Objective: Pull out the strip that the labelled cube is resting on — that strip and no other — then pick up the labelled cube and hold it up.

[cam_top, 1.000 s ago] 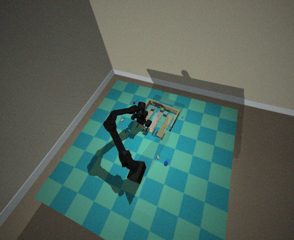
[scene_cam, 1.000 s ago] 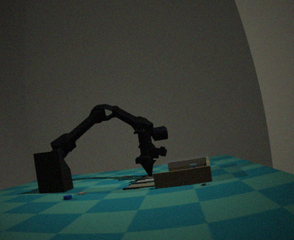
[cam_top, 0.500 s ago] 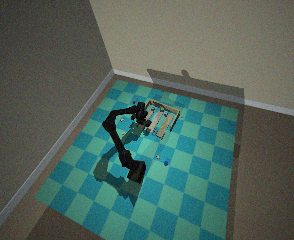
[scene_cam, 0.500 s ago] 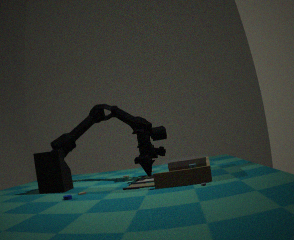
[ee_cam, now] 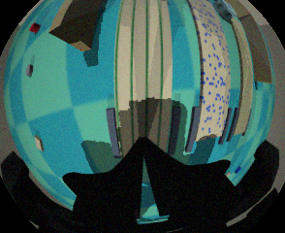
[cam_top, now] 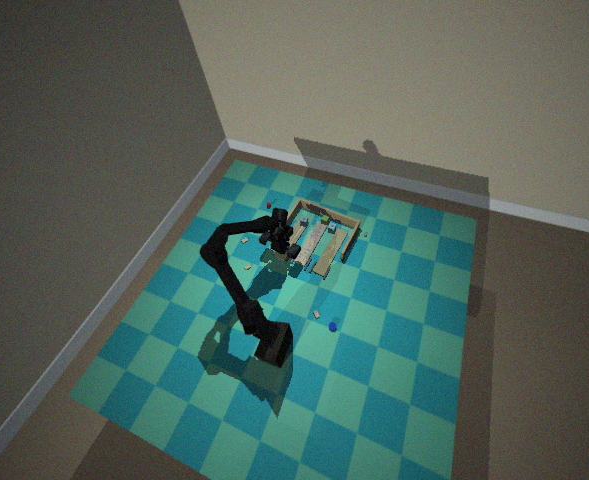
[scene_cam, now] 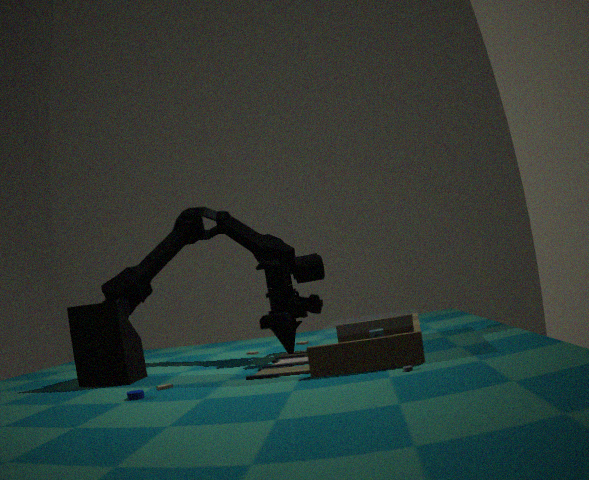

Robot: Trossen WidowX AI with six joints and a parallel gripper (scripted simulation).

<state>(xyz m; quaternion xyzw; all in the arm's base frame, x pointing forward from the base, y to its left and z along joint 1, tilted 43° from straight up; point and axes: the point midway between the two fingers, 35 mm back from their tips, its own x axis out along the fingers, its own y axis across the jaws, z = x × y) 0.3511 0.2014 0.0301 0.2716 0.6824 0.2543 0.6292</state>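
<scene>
My gripper (scene_cam: 290, 352) (ee_cam: 142, 140) is shut and empty, its tips pointing down over the near end of the green-striped strip (cam_top: 298, 231) (ee_cam: 154, 53). Beside it lie a blue-dotted strip (cam_top: 312, 242) (ee_cam: 214, 73) and a plain yellowish strip (cam_top: 330, 254) (ee_cam: 245, 78). A grey-blue cube (cam_top: 303, 221) is near the striped strip's far end. A green cube (cam_top: 325, 219) is near the dotted strip's far end. A pale blue cube (cam_top: 331, 227) is near the far ends of the dotted and yellowish strips. No label is legible, and exact support under the cubes is unclear.
A wooden three-sided enclosure (cam_top: 349, 242) (scene_cam: 366, 354) surrounds the cubes, open toward the arm. Dark upright pieces (ee_cam: 113, 132) flank the strips' near ends. Small items lie outside: a red one (cam_top: 268, 205) (ee_cam: 34, 27), a blue disc (cam_top: 332, 326) (scene_cam: 135, 394) and a tan block (cam_top: 316, 314) (scene_cam: 164, 386).
</scene>
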